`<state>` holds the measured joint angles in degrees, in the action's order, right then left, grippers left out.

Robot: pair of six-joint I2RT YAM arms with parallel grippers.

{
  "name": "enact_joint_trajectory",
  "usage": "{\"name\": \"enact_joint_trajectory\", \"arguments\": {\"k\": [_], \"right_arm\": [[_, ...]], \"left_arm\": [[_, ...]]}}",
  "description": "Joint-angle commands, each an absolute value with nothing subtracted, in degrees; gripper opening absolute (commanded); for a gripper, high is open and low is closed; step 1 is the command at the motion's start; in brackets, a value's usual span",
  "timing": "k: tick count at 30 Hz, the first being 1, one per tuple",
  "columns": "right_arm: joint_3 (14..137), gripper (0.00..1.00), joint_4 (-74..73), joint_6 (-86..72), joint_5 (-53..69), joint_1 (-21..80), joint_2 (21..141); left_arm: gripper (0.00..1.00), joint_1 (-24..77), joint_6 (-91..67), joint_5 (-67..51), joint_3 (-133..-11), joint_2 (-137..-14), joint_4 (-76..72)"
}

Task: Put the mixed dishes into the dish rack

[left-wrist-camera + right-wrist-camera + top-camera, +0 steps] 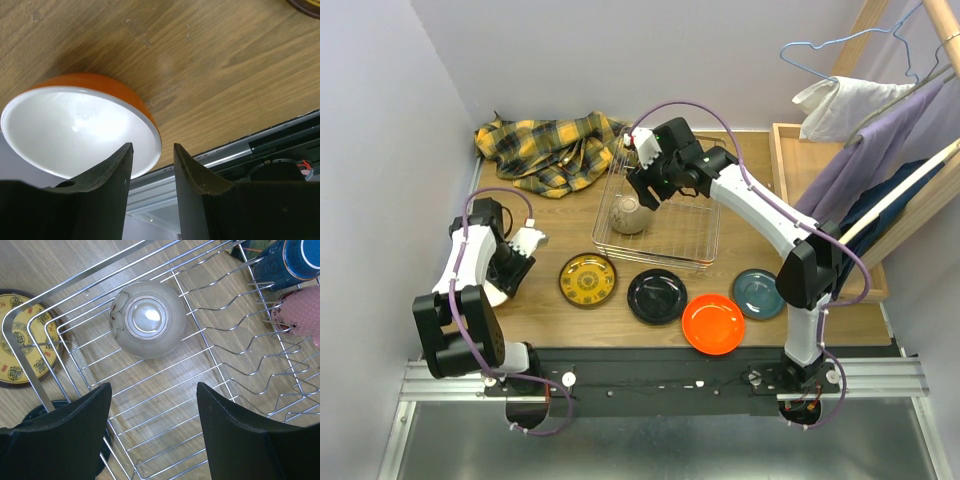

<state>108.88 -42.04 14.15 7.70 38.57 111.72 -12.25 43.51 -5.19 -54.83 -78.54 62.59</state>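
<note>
Done: one beige bowl (148, 319) is set upside down in the dish rack (685, 235)
Left: yellow plate (587, 280), black plate (656, 296), orange plate (713, 323) and teal plate (757, 293) are laid on the table (550, 215) before the rack
Right gripper (154, 390): held wide open above the rack, nothing gripped
Left gripper (153, 150): narrowly parted at the orange bowl (75, 130), nothing clamped

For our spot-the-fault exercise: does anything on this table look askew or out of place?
The orange bowl by the left gripper appears upright, white inside facing up, close to the near edge of the table. The beige bowl lies upside down in the dish rack, which suits draining.
</note>
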Motion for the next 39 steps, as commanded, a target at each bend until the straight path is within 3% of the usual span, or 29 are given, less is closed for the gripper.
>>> {"name": "enact_joint_trajectory", "arguments": {"k": [1, 8, 12, 16, 22, 27, 29, 33, 37, 39], "right_arm": [[108.19, 0.76, -41.49, 14.68, 5.98, 38.67, 109.95], [108.28, 0.76, -40.52, 14.59, 5.01, 38.67, 110.04], [106.97, 0.76, -40.25, 14.68, 4.57, 38.67, 108.99], [104.95, 0.76, -39.46, 14.85, 4.05, 38.67, 107.67], [104.42, 0.76, -37.88, 15.38, -0.51, 38.67, 106.18], [101.96, 0.76, -31.92, 16.52, -20.27, 38.15, 104.68], [101.52, 0.78, -29.81, 15.65, -30.52, 36.84, 103.98], [103.53, 0.85, -31.19, 14.33, -33.23, 32.09, 102.22], [99.87, 0.86, -32.43, 14.41, -31.12, 28.04, 97.66], [96.79, 0.86, -32.96, 15.29, -29.88, 26.98, 94.68]], "left_arm": [[0.46, -11.95, 42.28, -5.10, -53.88, -80.86, 60.47], [0.39, -11.78, 41.05, -2.64, -51.51, -82.35, 57.84], [0.24, -11.25, 38.59, -3.25, -51.41, -81.74, 56.60], [0.00, -10.81, 36.04, -5.45, -55.88, -80.34, 60.89], [0.00, -9.93, 35.25, -13.17, -72.37, -76.82, 70.90], [0.00, -6.16, 30.17, -32.22, -87.78, -80.06, 73.48], [0.00, -2.91, 27.61, -44.96, -89.91, -80.68, 69.10], [0.00, 4.21, 12.97, -61.93, -85.71, -82.17, 50.33], [0.00, 10.88, -15.15, -66.89, -75.53, -83.93, 10.94], [0.00, 15.26, -19.94, -64.52, -73.66, -85.51, 3.81]]}}
